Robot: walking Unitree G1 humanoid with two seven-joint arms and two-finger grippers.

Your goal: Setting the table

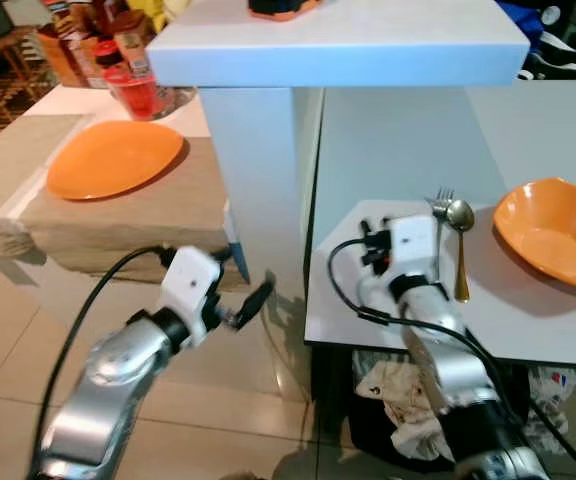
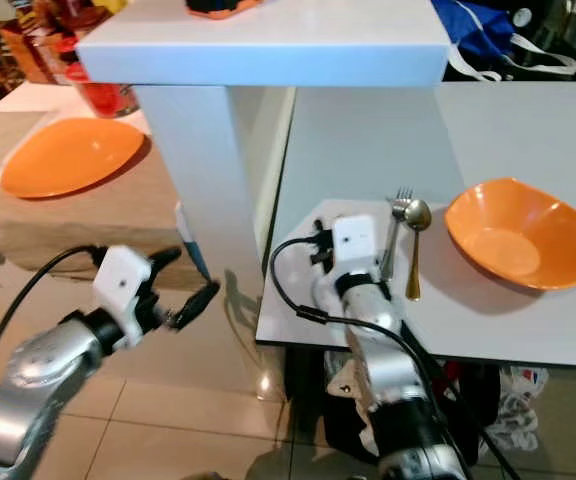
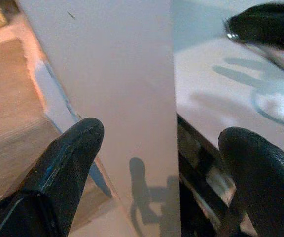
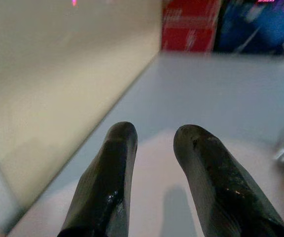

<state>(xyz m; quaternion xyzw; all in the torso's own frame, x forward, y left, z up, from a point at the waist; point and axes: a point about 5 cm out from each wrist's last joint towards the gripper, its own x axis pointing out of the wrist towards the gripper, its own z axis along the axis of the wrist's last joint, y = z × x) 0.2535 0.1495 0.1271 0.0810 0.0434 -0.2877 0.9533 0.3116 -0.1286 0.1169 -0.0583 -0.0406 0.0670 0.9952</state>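
Tiled floor (image 1: 8, 340) runs under you, w/ a white table (image 1: 558, 330) on your right and a lower cloth-covered table (image 1: 118, 225) on your left.

Nearest you, the left gripper (image 1: 251, 303) hangs over the floor between the two tables, just beside the white pillar (image 1: 258, 170). Its fingers (image 3: 68, 163) are spread wide w/ nothing between them; the left wrist view looks past them at the pillar's face and the white table's edge.

Next, your right gripper (image 4: 154, 148) sits low over the near left part of the white table, its wrist block well in from the table's front edge. Its two fingers stand a narrow gap apart, holding nothing.

Just right of that wrist lie a fork (image 1: 442, 205) and a spoon (image 1: 460, 245) side by side, touching or nearly so, handles pointing toward you. Farther right on the same table is an orange bowl (image 1: 553, 232), apart from the cutlery.

Across on the left, an orange plate (image 1: 113, 158) rests on the cloth. Behind it stand a red cup (image 1: 140, 95) and some jars and bottles (image 1: 88, 35), too blurred to read. Overhead, a white shelf (image 1: 348, 45) tops the pillar, w/ an orange and dark thing at its far edge; can't tell what it is.
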